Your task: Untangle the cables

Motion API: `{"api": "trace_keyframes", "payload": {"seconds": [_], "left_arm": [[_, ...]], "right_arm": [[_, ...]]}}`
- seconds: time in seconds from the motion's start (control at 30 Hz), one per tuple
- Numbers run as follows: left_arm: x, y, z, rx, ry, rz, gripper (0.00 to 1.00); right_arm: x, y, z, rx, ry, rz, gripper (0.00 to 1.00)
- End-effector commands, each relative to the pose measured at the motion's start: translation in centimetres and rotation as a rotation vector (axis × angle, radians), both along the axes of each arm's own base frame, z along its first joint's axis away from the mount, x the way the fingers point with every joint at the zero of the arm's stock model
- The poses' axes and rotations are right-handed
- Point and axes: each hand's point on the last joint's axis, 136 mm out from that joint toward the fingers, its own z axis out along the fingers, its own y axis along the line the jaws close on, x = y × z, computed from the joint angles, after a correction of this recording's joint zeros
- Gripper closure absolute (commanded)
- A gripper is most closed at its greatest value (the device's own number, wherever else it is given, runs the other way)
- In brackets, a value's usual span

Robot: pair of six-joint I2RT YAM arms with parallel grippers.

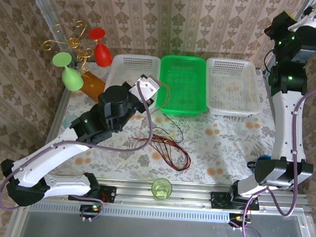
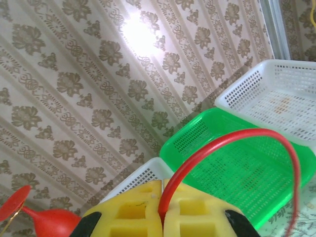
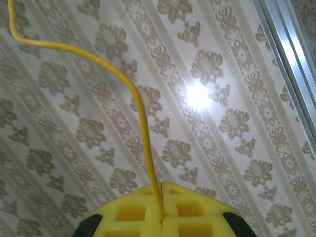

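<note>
**Left gripper** (image 2: 163,217): the jaws are closed on one red cable (image 2: 232,138), pinched between the yellow pads. The cable arcs up out of the pads and drops away to the right, over the green basket (image 2: 247,173). In the top view this gripper hangs above the far edge of the table (image 1: 226,149), where the left white basket (image 1: 130,63) meets the green basket.

**Cable bundle**: the cables (image 1: 166,151), red and black strands with some orange, lie loose at the table centre, toward the near edge, just behind the green cup (image 1: 162,188). The strands cross and loop over one another. Thin strands run from the bundle up toward the left gripper.

**Right white basket** (image 1: 234,63): it stands at the far edge, right of the green basket. A faint orange mark shows on its floor, too small to identify.

**Right gripper** (image 3: 162,212): the jaws are closed on one yellow cable (image 3: 133,94), which rises from the pads and curves to the upper left against the wallpaper. The arm stands raised at the far right corner.

**Progress (judgement)**: early to middle stage. Each gripper holds a single strand, but the red one does not look free of the bundle. Most of the bundle is unseparated, and no basket shows a clearly sorted cable. Left to do:
1. Draw each gripped strand clear and set it apart.
2. Repeat for the rest.
</note>
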Motion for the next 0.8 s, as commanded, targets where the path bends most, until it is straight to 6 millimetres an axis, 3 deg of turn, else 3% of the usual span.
{"api": "trace_keyframes", "payload": {"seconds": [0.0, 0.3, 0.4, 0.53, 0.67, 0.77], "left_arm": [[-0.4, -0.9, 0.2, -0.043, 0.004, -0.015, 1.00], [-0.8, -0.9, 0.1, -0.043, 0.007, -0.011, 1.00], [-0.8, -1.2, -0.1, -0.049, 0.009, -0.016, 1.00], [-0.7, -1.6, 0.0, -0.067, 0.012, -0.026, 1.00], [-0.7, -2.0, 0.3, -0.061, 0.011, -0.037, 1.00], [-0.7, -2.1, 0.4, -0.057, 0.011, -0.041, 1.00]], "right_arm": [[1.3, -0.5, -1.3, -0.066, 0.040, -0.027, 1.00], [5.1, -1.1, -10.8, -0.061, 0.297, -0.009, 1.00], [5.9, -1.5, -17.8, 0.017, 0.508, -0.027, 1.00], [5.7, 0.8, -28.5, 0.042, 0.822, -0.046, 1.00], [4.5, 0.7, -36.0, 0.010, 1.055, -0.175, 1.00], [3.7, -0.2, -40.0, -0.023, 1.210, -0.261, 1.00]]}}
